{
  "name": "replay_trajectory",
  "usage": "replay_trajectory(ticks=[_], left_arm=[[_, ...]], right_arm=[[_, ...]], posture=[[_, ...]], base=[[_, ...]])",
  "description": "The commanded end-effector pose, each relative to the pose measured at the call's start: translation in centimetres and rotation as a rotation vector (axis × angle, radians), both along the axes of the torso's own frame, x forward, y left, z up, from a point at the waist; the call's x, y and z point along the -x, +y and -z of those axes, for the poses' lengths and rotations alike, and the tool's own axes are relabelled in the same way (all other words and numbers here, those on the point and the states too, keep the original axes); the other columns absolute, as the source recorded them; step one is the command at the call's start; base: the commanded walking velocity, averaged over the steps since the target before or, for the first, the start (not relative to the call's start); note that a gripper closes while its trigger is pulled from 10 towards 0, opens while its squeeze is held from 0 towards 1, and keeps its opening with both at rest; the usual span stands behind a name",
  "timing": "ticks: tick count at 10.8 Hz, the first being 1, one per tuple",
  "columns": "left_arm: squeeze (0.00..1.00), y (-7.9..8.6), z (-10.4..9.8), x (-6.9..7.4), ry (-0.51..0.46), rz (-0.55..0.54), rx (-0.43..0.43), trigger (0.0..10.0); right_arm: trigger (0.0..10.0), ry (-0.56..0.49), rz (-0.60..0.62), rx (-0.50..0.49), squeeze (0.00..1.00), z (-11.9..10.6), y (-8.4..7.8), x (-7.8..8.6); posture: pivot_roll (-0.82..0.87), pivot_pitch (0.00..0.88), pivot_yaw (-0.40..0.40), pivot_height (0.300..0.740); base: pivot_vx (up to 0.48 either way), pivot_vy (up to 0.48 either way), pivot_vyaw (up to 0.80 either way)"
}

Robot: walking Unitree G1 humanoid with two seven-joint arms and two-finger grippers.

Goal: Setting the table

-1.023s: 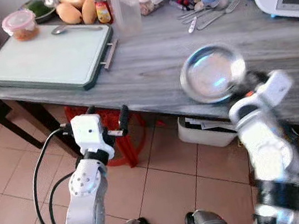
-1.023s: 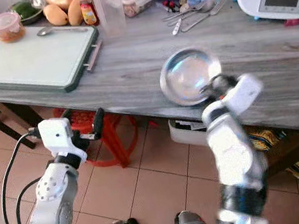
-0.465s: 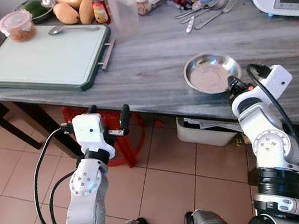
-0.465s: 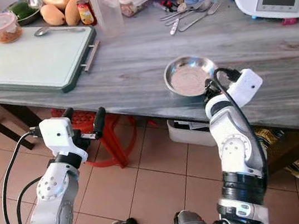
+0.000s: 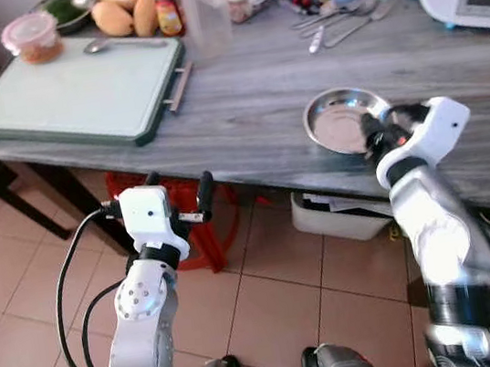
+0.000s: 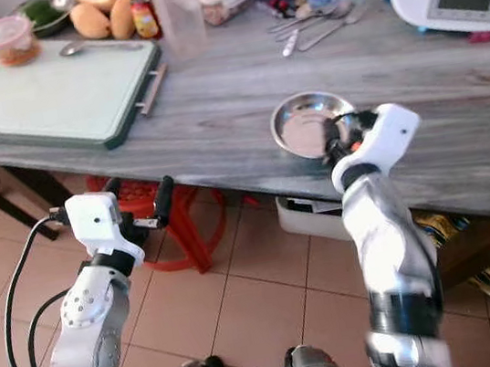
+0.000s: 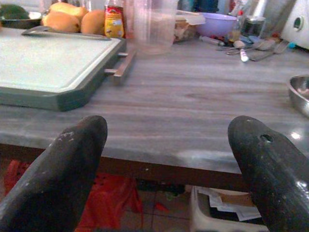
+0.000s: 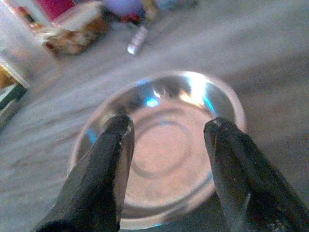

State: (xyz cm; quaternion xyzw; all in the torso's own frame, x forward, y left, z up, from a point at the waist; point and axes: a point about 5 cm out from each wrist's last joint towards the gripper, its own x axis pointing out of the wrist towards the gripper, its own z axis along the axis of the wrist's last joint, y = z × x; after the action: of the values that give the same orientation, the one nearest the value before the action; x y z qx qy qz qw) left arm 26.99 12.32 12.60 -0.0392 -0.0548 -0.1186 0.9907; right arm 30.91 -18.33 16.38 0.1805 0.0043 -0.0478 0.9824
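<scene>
Small steel plate (image 5: 344,121) sitting flat on the grey wooden table (image 5: 241,92), right of centre in the head frames, close to the table's near edge. Right gripper (image 5: 377,138) moving right at the plate's near-right rim, fingers spread apart, nothing held. From the right wrist view: both black fingers (image 8: 104,169) straddling the plate's near side, dish lying dead ahead between them. Round thing, so no long axis to worry about; any rim bite works. Can't tell if the fingertips actually touch the rim or just hover over it, bit blurry there.

Left gripper (image 5: 175,192) hanging at lower left of the frame, below the table edge, also spread wide and empty. Well apart from the plate; in the left wrist view just a sliver of the plate's rim (image 7: 299,94) at the far right edge. So right arm clearly the nearer one, by a lot.

Green cutting board (image 5: 75,93) at upper left, cutlery pile (image 5: 341,21) at upper middle-right, both well away from the plate. Probably a matter of either closing on that near rim or backing straight off. Watch the edge: plate could slide off the table if nudged toward the robot.
</scene>
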Motion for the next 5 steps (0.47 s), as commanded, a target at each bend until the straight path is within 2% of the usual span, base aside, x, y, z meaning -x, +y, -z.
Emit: replay_trajectory(ticks=[1, 2, 5], left_arm=[[0.00, 0.2, 0.0, 0.1, 0.009, -0.011, 0.001, 10.0], [0.00, 0.4, -0.1, 0.0, 0.015, -0.034, 0.011, 10.0], [0.00, 0.2, -0.1, 0.0, 0.028, -0.050, 0.011, 10.0]], right_arm=[[10.0, -0.073, -0.017, 0.075, 1.00, -1.2, 0.4, 0.3], [10.0, -0.109, -0.009, 0.202, 1.00, -1.3, 0.4, 0.9], [10.0, -0.155, 0.140, 0.306, 1.00, -0.8, -1.1, 3.0]], posture=[[-0.06, 0.141, 0.039, 0.740], [-0.05, 0.135, 0.033, 0.740], [-0.05, 0.120, 0.030, 0.740]], base=[[0.000, 0.000, 0.00], [0.000, 0.000, 0.00], [0.000, 0.000, 0.00]])
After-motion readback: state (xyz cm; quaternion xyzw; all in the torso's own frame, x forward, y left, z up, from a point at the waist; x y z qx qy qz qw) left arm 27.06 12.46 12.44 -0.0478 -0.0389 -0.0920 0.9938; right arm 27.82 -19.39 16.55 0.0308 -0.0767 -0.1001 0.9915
